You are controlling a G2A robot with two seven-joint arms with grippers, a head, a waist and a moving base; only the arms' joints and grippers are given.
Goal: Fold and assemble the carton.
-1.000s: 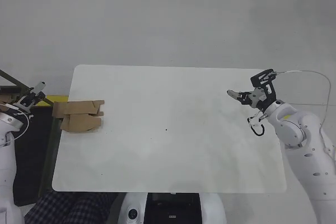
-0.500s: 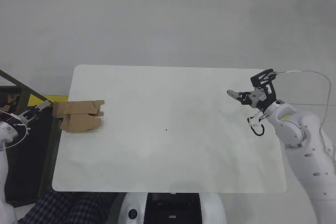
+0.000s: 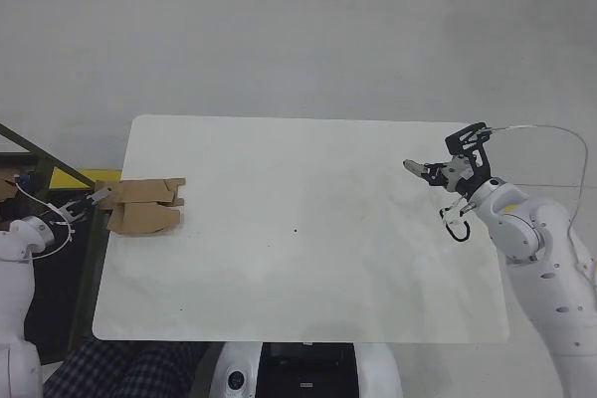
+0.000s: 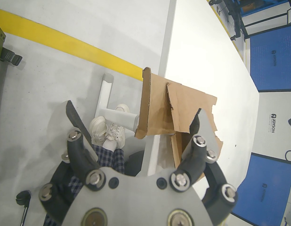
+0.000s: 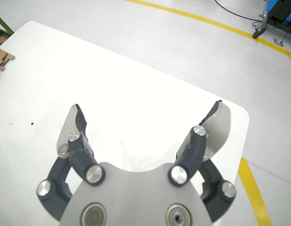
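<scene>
Carton point(image 3: 142, 204) flattened at the left edge of the table point(image 3: 308, 259), one flap jutting past the rim. Left gripper point(image 3: 95, 199) low beside that flap, arm angled in from off the table, fingers spread wide — one over the cardboard, the other out over the floor; touching or not, hard to say. Right gripper point(image 3: 415, 167) well apart — above the table's right side, pointing nearly level, fingers likewise apart.

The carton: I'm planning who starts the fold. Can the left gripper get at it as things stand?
Probably yes. The left gripper, open, sits right at the end of the carton that overhangs the edge of the table, with nothing between them.
</scene>
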